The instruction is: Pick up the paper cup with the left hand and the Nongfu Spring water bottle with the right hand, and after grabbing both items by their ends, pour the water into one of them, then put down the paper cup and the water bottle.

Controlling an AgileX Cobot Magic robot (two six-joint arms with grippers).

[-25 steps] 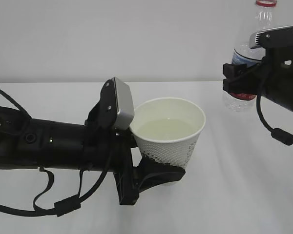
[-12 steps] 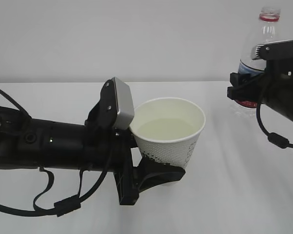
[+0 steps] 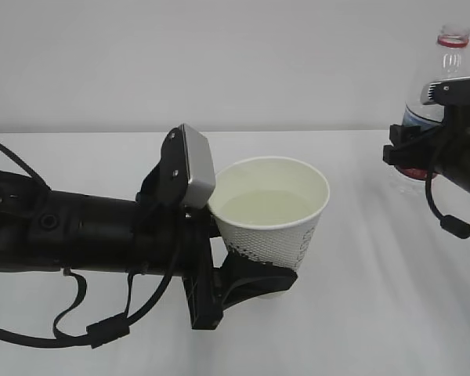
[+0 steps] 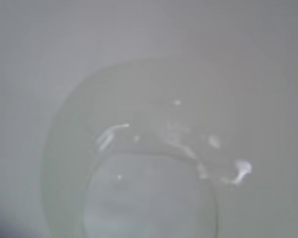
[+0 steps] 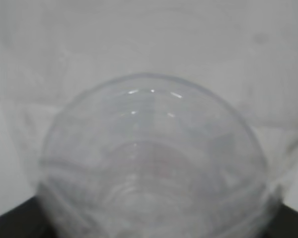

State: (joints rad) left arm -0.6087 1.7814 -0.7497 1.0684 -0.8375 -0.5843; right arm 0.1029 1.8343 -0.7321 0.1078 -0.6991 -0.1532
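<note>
The paper cup (image 3: 276, 223) stands upright in the middle of the exterior view, with pale water (image 3: 268, 206) pooled inside it. My left gripper (image 3: 254, 280) is shut on the cup's base, reaching in from the left. The left wrist view is filled by the cup's cream inside (image 4: 149, 64) and the water (image 4: 149, 198). At the far right the Nongfu Spring water bottle (image 3: 450, 66) is upright, its red neck ring on top. My right gripper (image 3: 403, 153) is shut on its lower body and hides part of the label. The right wrist view shows only the clear ribbed bottle (image 5: 151, 158), blurred.
A white table (image 3: 376, 313) runs back to a plain white wall. The left arm's black cables (image 3: 94, 329) loop down at the front left. The right arm's cable (image 3: 453, 223) hangs at the right edge.
My right gripper has carried the bottle to the right and downward, away from the cup. The left arm and the cup have stayed still.
</note>
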